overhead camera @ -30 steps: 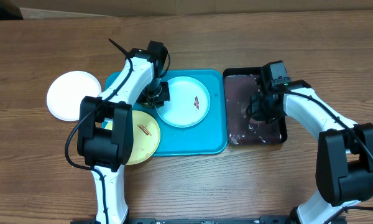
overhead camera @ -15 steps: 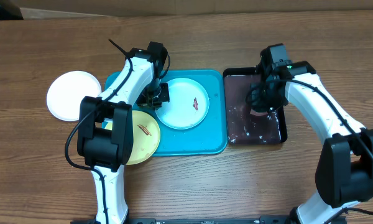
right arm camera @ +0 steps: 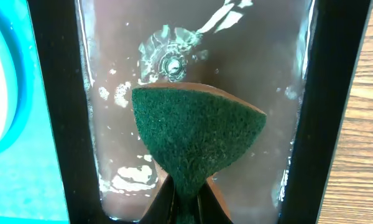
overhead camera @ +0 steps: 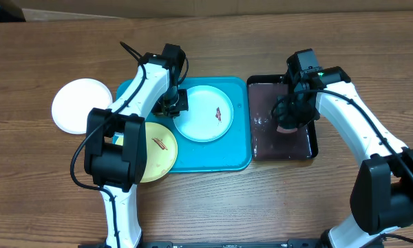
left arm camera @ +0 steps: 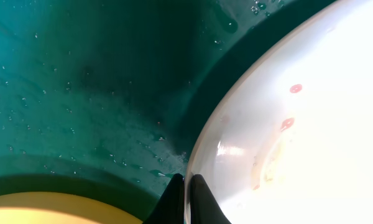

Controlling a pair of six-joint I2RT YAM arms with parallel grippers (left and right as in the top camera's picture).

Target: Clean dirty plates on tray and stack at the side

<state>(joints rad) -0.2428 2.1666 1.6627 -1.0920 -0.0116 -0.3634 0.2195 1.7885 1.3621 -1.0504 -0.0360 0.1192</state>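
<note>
While the white plate point(overhead camera: 81, 105) lies alone on the table point(overhead camera: 27, 172) at far left, showing no smear and so probably finished, two plates seem yet to be wiped and none is stacked. Next rightward, the yellow-green plate point(overhead camera: 160, 156) bears a brown streak and overlaps the near-left rim of the tray point(overhead camera: 220, 155), partly beneath the left arm point(overhead camera: 134, 96). The left gripper point(left arm camera: 186, 196) is pinched tight on the left rim of the blue plate point(overhead camera: 205, 114), which rests on the tray's far half with a reddish smear near its centre. Just beside the tray, to its right, the black tray point(overhead camera: 282, 148) holds brownish water point(right arm camera: 112, 143); over it the right gripper point(right arm camera: 185, 198) is clamped on a green sponge point(right arm camera: 199, 134). To reach the blue plate the sponge would have to clear two raised rims standing side by side. Bare wood lies open near and far of both trays, whereas the way to the white plate is crowded by the left arm.
</note>
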